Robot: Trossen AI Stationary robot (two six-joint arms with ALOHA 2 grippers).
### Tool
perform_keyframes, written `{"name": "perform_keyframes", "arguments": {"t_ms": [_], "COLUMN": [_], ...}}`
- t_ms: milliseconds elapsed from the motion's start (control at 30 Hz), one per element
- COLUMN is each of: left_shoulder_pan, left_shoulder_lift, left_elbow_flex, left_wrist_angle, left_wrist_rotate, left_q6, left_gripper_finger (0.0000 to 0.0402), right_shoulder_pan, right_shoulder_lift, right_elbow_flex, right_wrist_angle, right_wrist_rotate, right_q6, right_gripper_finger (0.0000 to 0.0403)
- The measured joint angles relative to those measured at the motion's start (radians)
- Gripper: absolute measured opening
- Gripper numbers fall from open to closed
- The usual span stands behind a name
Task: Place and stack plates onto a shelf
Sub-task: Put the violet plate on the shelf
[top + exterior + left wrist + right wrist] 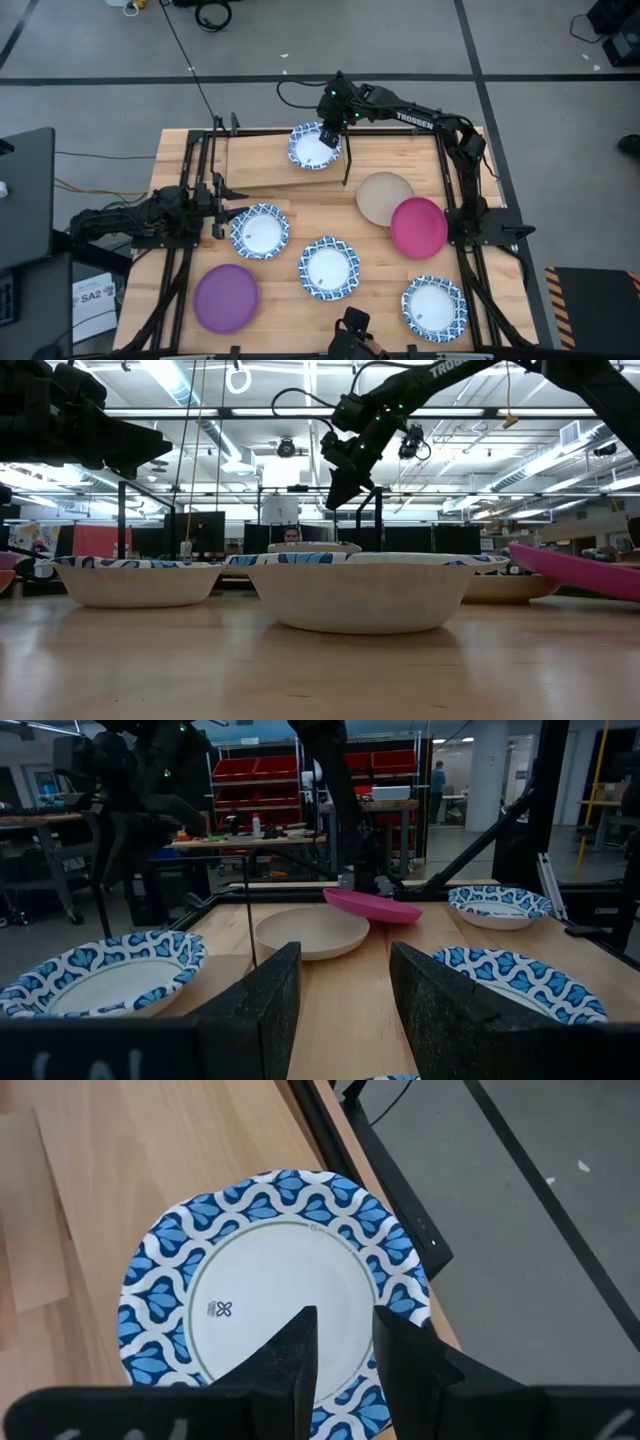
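A blue-and-white plate (pixel 270 1305) lies flat on the shelf (pixel 262 160), a light plank in a black frame at the table's far side. My right gripper (pixel 345 1345) hangs above the plate's far part, slanting down, open, with nothing between its fingers; in the low view the right gripper (pixel 333 500) stands well clear above the plate (pixel 315 546). My left gripper (pixel 222 212) waits level at the table's left, open, beside another blue-and-white plate (pixel 260 230).
On the table lie two more blue-and-white plates (pixel 328 267) (pixel 434 307), a purple plate (pixel 226 297), a beige plate (pixel 385 197) and a magenta plate (pixel 418 227), whose edge leans on the beige one. Black frame posts (pixel 447 170) line the table's sides.
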Motion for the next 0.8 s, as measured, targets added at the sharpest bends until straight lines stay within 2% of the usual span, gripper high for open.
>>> {"name": "perform_keyframes", "arguments": {"t_ms": [200, 333, 567, 800], "left_shoulder_pan": [0.0, 0.0, -0.004, -0.096], "left_shoulder_lift": [0.0, 0.0, 0.003, 0.087], "left_elbow_flex": [0.0, 0.0, 0.008, 0.125], "left_wrist_angle": [0.015, 0.056, 0.102, 0.057], "left_wrist_rotate": [0.0, 0.006, 0.097, 0.11], "left_q6": [-0.001, -0.002, -0.061, -0.078], "left_gripper_finger": [0.0162, 0.0162, 0.0162, 0.0162], "right_shoulder_pan": [0.028, 0.058, 0.134, 0.21], "right_shoulder_lift": [0.0, 0.0, -0.026, -0.085], "right_elbow_flex": [0.0, 0.0, 0.0, 0.0], "right_wrist_angle": [-0.001, -0.004, -0.053, -0.206], "right_wrist_rotate": [-0.006, -0.068, -0.087, -0.083], "right_q6": [-0.011, -0.051, -0.072, -0.102], "right_gripper_finger": [0.0105, 0.0105, 0.0105, 0.0105]}}
